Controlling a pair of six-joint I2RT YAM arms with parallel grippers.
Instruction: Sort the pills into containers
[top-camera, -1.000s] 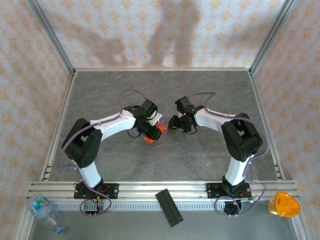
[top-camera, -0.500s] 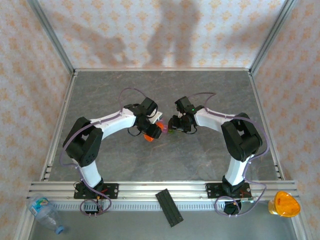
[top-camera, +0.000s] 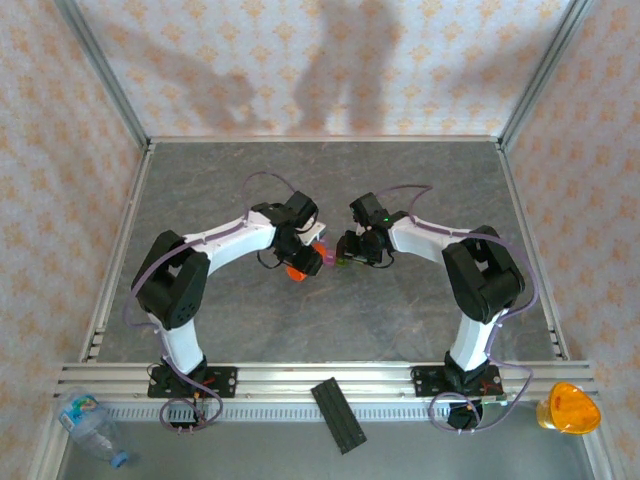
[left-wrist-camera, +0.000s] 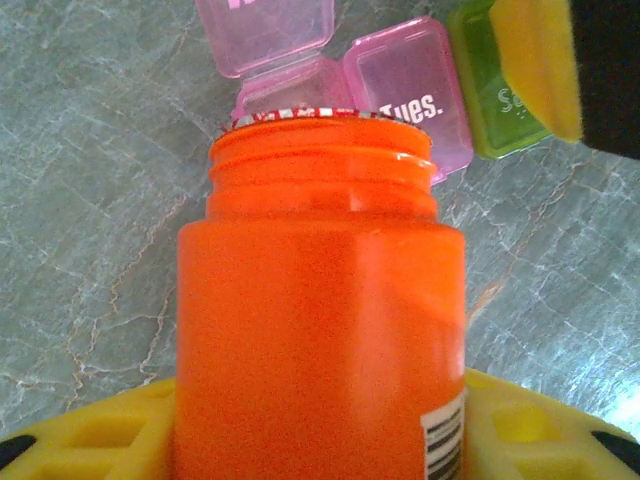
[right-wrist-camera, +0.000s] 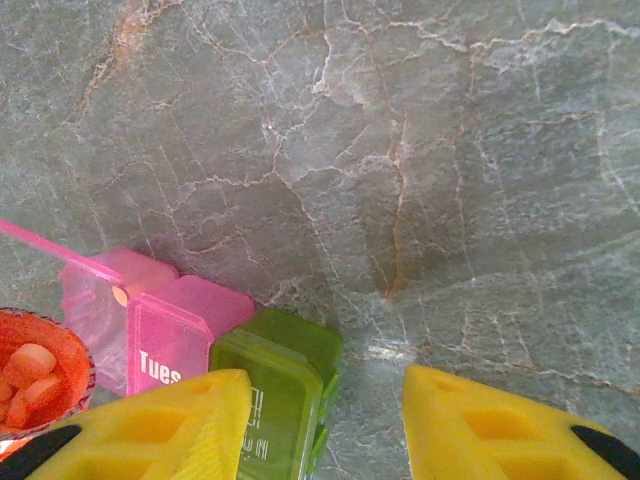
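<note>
My left gripper (left-wrist-camera: 320, 440) is shut on an uncapped orange bottle (left-wrist-camera: 320, 300), its threaded neck tipped toward the containers (left-wrist-camera: 400, 95). These are joined pink boxes, one with its lid up (left-wrist-camera: 265, 30), one marked "Tues.", plus a green box (left-wrist-camera: 495, 100). In the right wrist view the bottle's mouth (right-wrist-camera: 30, 375) holds orange pills (right-wrist-camera: 30, 362) beside the open pink box (right-wrist-camera: 100, 290). My right gripper (right-wrist-camera: 325, 420) stands open; its left finger (right-wrist-camera: 150, 430) lies over the green box (right-wrist-camera: 280, 390), the other finger is apart from it. From above, both grippers (top-camera: 300, 252) (top-camera: 352, 250) meet at the containers (top-camera: 330, 258).
A black flat bar (top-camera: 338, 415) lies on the near rail. A clear plastic bottle (top-camera: 90, 425) sits at the near left and an orange object (top-camera: 568, 408) at the near right. Frame posts and patterned walls bound the grey table (top-camera: 320, 330).
The left arm has shifted a little and the orange bottle has moved slightly up and left, staying by the containers. The right arm has held still.
</note>
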